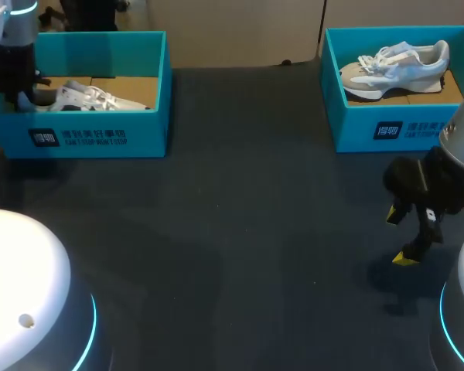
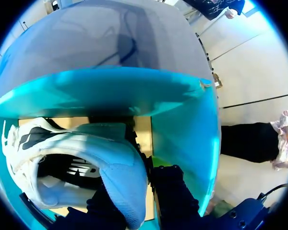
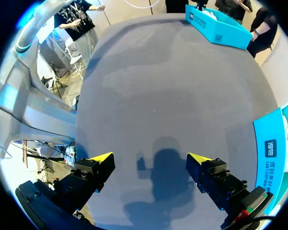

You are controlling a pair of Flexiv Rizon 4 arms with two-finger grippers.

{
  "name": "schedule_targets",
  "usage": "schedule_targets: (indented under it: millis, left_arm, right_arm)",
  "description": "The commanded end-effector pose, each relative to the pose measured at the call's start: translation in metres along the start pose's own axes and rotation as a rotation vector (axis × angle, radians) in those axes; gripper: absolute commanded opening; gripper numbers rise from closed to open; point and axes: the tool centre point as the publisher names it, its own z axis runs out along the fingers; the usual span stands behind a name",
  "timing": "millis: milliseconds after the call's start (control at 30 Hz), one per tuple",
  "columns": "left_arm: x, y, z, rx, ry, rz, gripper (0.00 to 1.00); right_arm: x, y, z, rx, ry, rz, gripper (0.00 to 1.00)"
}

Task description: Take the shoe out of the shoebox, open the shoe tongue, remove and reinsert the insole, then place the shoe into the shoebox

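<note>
White shoe (image 2: 110, 163), pale blue heel, lying in teal shoebox (image 2: 110, 91)

The worktop (image 1: 240, 255) looks matt and smooth; the left shoebox (image 1: 100, 139) is smooth teal card (bare brown board inside); the shoe (image 2: 120, 167) is soft pale fabric, finely textured at the heel.

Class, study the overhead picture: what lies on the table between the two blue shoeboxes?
Nothing. In the head view the stretch of dark table between the left shoebox and the right shoebox is bare.
</note>
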Motion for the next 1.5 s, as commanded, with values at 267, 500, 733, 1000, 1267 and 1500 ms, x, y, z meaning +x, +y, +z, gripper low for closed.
schedule_targets:
  millis: [267, 500, 733, 1000, 1267, 1500]
  left_arm:
    - [-0.002, 0.007, 0.007, 0.007, -0.013, 0.003, 0.00]
    - [-0.003, 0.008, 0.009, 0.011, -0.015, -0.004, 0.00]
    - [-0.004, 0.008, 0.009, 0.010, -0.027, 0.002, 0.00]
    - [-0.003, 0.004, 0.009, 0.008, -0.044, 0.020, 0.24]
    - [0.000, 0.000, 0.003, -0.006, -0.065, 0.022, 0.65]
    - [-0.001, 0.000, -0.009, -0.011, -0.093, 0.023, 0.91]
  right_arm:
    - [0.000, 0.000, 0.001, 0.001, 0.000, -0.001, 1.00]
    - [0.000, 0.000, 0.001, 0.001, 0.000, -0.001, 1.00]
    - [0.000, 0.000, 0.001, 0.001, 0.000, -0.001, 1.00]
    - [0.000, 0.000, 0.001, 0.001, 0.000, -0.001, 1.00]
    - [0.000, 0.000, 0.001, 0.001, 0.000, -0.001, 1.00]
    - [0.000, 0.000, 0.001, 0.001, 0.000, -0.001, 1.00]
